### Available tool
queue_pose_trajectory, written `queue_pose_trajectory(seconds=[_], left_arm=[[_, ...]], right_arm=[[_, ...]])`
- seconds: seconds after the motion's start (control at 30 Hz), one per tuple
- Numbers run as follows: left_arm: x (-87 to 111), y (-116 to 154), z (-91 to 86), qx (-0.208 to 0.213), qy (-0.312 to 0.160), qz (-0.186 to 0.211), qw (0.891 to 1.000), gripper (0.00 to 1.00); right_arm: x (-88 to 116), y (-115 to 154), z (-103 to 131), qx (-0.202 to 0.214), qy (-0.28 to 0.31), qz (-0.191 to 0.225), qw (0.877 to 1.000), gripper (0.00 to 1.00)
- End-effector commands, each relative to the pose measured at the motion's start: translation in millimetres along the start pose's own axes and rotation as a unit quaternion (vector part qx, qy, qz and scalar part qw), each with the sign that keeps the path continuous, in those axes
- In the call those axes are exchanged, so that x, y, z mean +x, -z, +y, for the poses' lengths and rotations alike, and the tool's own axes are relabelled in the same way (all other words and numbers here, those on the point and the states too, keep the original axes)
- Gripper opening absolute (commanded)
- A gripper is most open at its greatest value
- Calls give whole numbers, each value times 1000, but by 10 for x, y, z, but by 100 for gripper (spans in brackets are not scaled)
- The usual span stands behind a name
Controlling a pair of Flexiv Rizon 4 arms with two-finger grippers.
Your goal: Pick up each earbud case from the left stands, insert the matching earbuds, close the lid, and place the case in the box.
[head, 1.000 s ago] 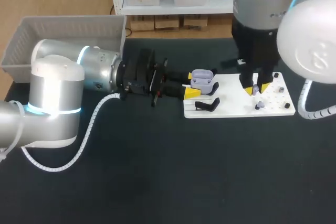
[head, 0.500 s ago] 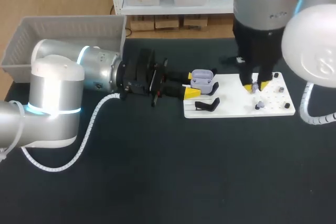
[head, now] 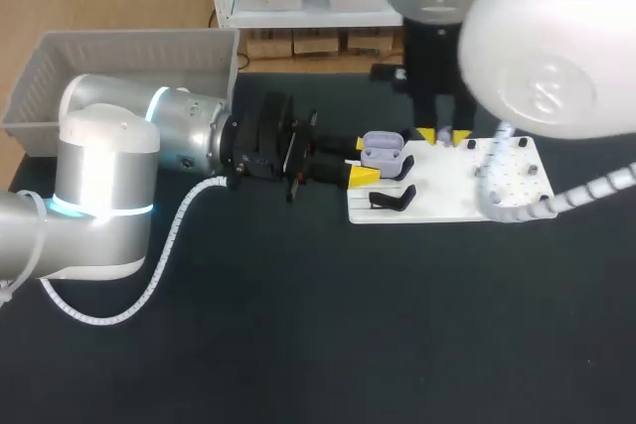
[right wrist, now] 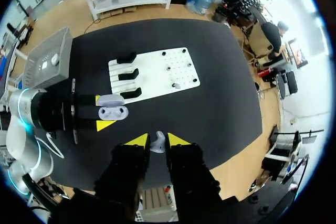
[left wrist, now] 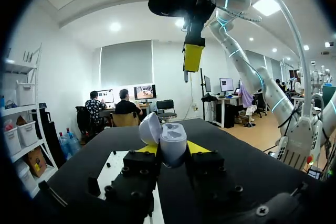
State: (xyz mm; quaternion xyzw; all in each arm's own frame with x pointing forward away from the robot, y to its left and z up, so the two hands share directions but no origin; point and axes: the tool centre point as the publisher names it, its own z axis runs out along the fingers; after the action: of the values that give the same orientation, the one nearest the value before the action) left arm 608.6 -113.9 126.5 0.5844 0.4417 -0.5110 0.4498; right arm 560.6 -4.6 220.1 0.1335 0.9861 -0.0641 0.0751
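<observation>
My left gripper (head: 370, 159) lies level at the white board's left end, shut on an open lavender earbud case (head: 384, 153) with its lid up. In the left wrist view the case (left wrist: 166, 142) sits between the yellow tips. My right gripper (head: 443, 134) hangs just right of the case, over the board's far edge. It is shut on a small lavender earbud (right wrist: 157, 143). From the right wrist the case (right wrist: 113, 107) shows both sockets, below and to one side. Another earbud (right wrist: 177, 85) lies on the board (right wrist: 157, 72).
Black stands (right wrist: 128, 75) line the board's left part; one (head: 394, 198) lies near its front edge. A grey box (head: 119, 59) sits at the far left with a small white thing (right wrist: 54, 59) inside. Dark table (head: 328, 325) spreads in front.
My right arm has lifted off the board's right part and swung left with the earbud, ending close beside the case. The left arm and case have stayed still.
</observation>
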Motion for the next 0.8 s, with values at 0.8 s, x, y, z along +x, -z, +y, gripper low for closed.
queue_pose_trajectory(seconds=[0.8], left_arm=[[1,0,-15,-3,-1,0,1000,0]], right_arm=[[-189,-93,327,26,-45,-14,999,0]])
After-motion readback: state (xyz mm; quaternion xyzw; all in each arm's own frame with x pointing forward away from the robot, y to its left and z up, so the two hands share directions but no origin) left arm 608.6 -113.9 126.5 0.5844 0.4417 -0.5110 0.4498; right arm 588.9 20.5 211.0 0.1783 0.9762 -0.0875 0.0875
